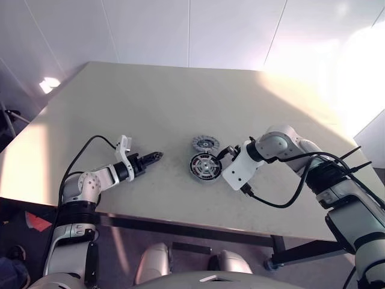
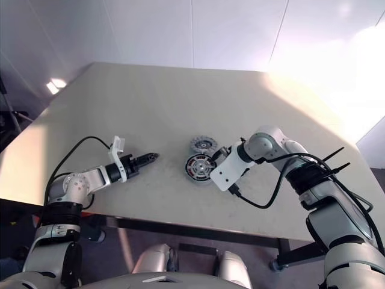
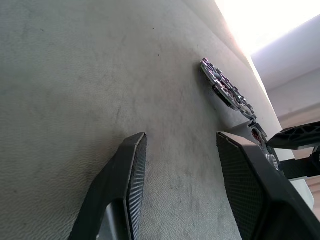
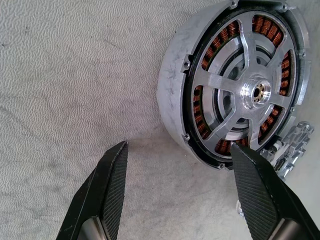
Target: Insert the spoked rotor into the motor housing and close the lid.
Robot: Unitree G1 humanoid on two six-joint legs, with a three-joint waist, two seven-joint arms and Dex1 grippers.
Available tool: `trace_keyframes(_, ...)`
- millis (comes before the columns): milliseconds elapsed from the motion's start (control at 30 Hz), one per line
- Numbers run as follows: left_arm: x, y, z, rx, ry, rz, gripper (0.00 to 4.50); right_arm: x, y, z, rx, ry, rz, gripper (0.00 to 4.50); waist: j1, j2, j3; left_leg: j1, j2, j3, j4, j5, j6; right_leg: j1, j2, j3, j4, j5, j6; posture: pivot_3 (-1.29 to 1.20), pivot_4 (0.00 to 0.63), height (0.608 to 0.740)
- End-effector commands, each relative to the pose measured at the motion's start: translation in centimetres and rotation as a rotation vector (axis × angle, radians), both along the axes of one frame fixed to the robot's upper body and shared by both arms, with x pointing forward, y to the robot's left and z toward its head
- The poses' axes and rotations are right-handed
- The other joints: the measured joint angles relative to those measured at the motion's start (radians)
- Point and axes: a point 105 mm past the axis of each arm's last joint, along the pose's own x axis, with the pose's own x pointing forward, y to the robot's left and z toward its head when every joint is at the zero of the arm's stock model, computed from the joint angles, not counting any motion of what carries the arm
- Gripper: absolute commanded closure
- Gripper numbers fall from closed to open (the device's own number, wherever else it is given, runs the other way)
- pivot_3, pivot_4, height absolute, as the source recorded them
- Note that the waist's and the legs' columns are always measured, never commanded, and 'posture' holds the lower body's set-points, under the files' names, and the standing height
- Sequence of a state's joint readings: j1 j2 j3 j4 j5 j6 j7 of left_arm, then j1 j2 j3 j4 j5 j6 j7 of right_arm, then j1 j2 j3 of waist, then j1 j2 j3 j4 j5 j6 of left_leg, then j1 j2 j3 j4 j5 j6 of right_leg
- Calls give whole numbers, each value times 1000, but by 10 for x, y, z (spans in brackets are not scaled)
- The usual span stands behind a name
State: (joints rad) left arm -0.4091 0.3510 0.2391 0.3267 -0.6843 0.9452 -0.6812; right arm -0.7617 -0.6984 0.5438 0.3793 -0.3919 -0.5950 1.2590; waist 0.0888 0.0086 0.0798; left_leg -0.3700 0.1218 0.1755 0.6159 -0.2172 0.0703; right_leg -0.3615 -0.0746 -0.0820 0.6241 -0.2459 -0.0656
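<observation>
Rotor sits in the motor, lid beside it

The rotor (image 4: 250,92) lies inside the motor (image 1: 205,166) near the desk's (image 1: 180,102) middle, toward the front edge; the lid (image 1: 206,143) lies just behind. The right gripper (image 4: 177,150) hangs by the motor, jaws apart, holding nothing. The left gripper (image 1: 155,156) is apart too, empty.

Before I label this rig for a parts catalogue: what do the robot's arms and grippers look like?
Both arms have white and silver-grey shells with black joints and loose black cables. The left gripper and right gripper each have two black fingers with finely textured pads.
</observation>
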Motion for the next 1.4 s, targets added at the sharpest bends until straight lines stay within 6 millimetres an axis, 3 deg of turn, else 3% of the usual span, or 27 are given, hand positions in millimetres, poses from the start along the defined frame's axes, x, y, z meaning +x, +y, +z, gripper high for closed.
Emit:
trace_keyframes(33,4,9,5,13,-25,32,2126,1,10,7,23,-28,30,930,-1,0,0,0,0,0,0,0,0,0,0,0,0,0,0,0,0,740)
trace_keyframes(100,5,9,5,14,-26,34,2126,1,11,6,23,-28,32,930,-4,0,0,0,0,0,0,0,0,0,0,0,0,0,0,0,0,740)
trace_keyframes(467,6,4,3,14,-24,39,2126,5,21,14,74,-31,14,4435,-20,0,0,2,0,0,0,0,-1,1,0,0,1,0,0,0,0,740)
trace_keyframes(700,5,1,-1,13,-18,37,2126,6,24,19,137,25,-104,4491,-19,0,0,2,0,0,0,-1,-2,2,0,0,0,0,-1,0,0,740)
trace_keyframes(900,4,0,-3,9,-15,41,2126,-11,48,30,265,254,-258,4491,-17,0,0,1,0,0,-1,1,1,1,0,0,0,0,-1,0,0,740)
trace_keyframes(1067,3,-1,-4,8,-13,43,2126,-19,61,26,302,380,-378,4491,-11,0,0,0,0,0,-1,0,-1,0,0,0,0,0,-1,0,0,740)
trace_keyframes(1200,1,0,-6,11,-11,46,2126,8,78,33,424,412,-592,4491,-16,0,0,0,0,0,-1,-1,-3,-1,0,0,0,0,-1,0,0,740)
trace_keyframes(1400,0,1,-6,13,-11,54,2126,32,75,24,443,422,-781,4491,-13,0,0,0,0,0,-2,0,-5,-1,0,0,-1,0,-1,0,0,740)
